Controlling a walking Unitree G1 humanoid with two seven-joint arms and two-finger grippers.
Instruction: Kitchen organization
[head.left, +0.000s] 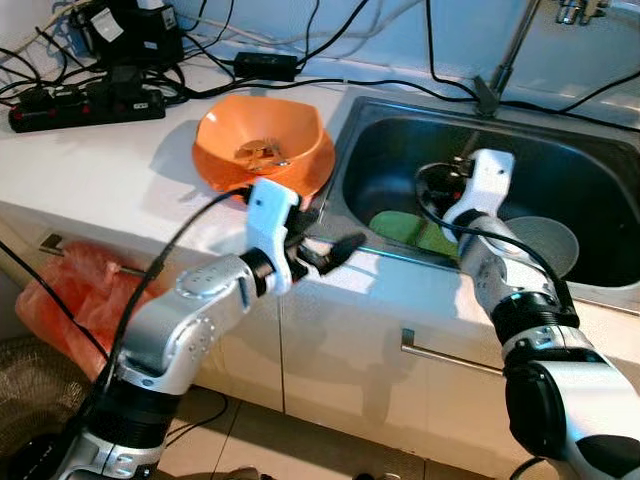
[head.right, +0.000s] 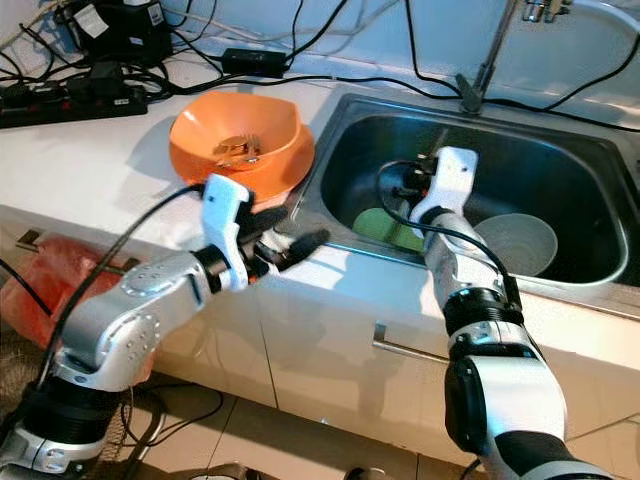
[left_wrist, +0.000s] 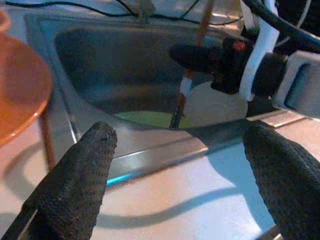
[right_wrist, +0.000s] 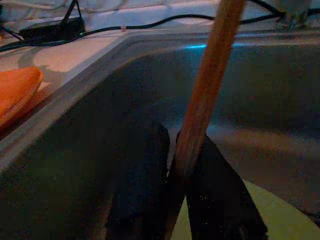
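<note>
An orange bowl (head.left: 262, 145) with some cutlery in it sits on the white counter, left of the steel sink (head.left: 590, 150). My left gripper (head.left: 325, 240) hovers open over the counter's front edge, between the bowl and the sink's left rim, with nothing between its fingers (left_wrist: 90, 165). My right gripper (right_wrist: 182, 155) is down inside the sink, shut on a thin wooden stick (right_wrist: 210, 85) that stands nearly upright. The stick's (left_wrist: 187, 80) lower end hangs above a green plate (head.left: 405, 228) on the sink floor.
A pale grey bowl (head.left: 545, 245) lies in the sink to the right of the green plate. Power strips and cables (head.left: 80, 105) crowd the back of the counter. The faucet (head.left: 505, 60) rises behind the sink. An orange bag (head.left: 80, 290) hangs below the counter.
</note>
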